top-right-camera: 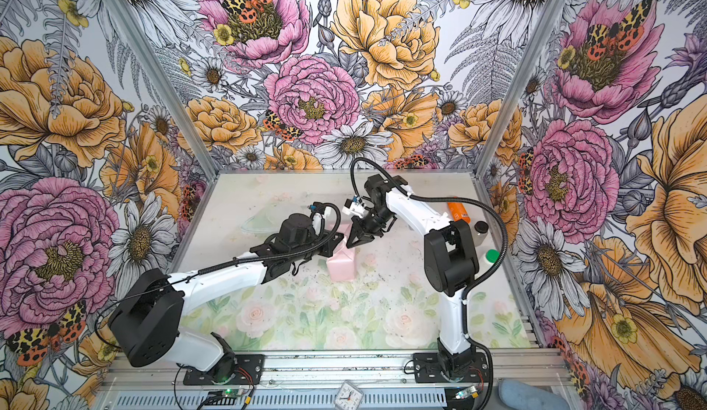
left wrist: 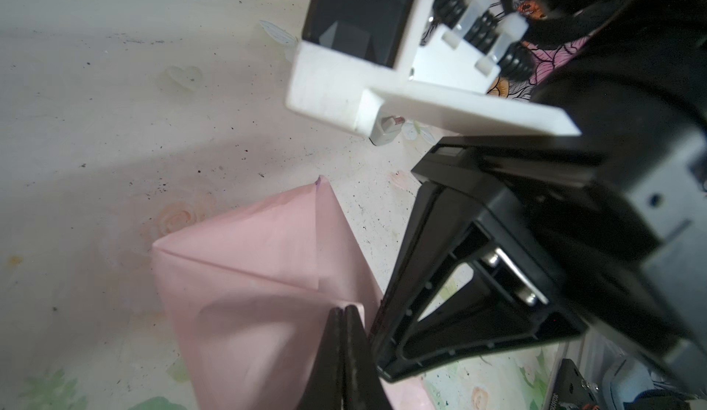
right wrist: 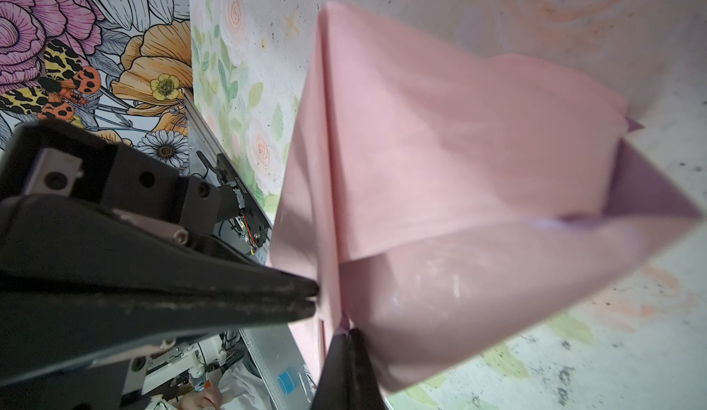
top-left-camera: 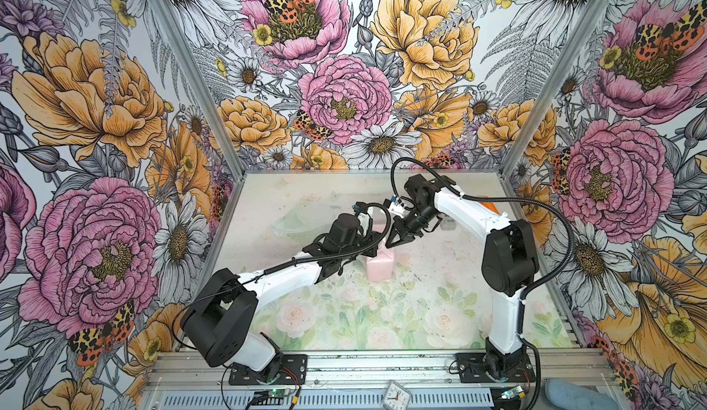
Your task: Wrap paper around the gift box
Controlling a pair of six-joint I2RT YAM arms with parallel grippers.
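1. On the left, one arm is reaching toward the middle. Its left gripper is pinching an edge of the paper, jaws pressed together.
2. At centre, that one pink paper is sitting folded into a boxy parcel on the table. It is hiding the gift box from view.
3. Just beside it, the right gripper is nipping the paper too, jaws closed.
4. Along the right edge, three containers are standing: one orange bottle, one dark-lidded jar and one green-capped bottle.
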